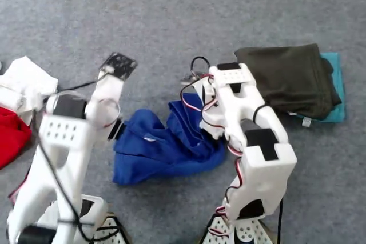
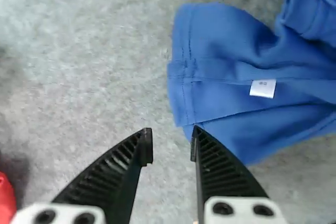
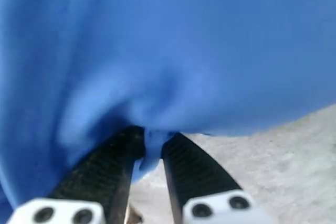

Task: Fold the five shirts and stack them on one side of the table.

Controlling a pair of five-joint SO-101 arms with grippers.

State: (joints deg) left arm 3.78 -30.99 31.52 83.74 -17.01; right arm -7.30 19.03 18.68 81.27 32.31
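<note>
A crumpled blue shirt (image 1: 163, 144) lies on the grey table between the two arms. In the left wrist view my left gripper (image 2: 172, 148) is open just above the cloth-covered table, its fingertips at the hem corner of the blue shirt (image 2: 247, 87), which shows a small white label. My right gripper (image 3: 152, 148) is shut on a fold of the blue shirt (image 3: 168, 51), whose cloth hangs over the fingers. A folded dark olive shirt (image 1: 291, 78) rests on a folded teal shirt (image 1: 336, 90) at the right. A red shirt (image 1: 10, 135) and a white shirt (image 1: 26, 78) lie at the left edge.
The grey table cover (image 1: 171, 21) stretches open toward the far edge. Both arm bases stand at the near edge. Cables run along the right arm (image 1: 251, 141) near the blue cloth.
</note>
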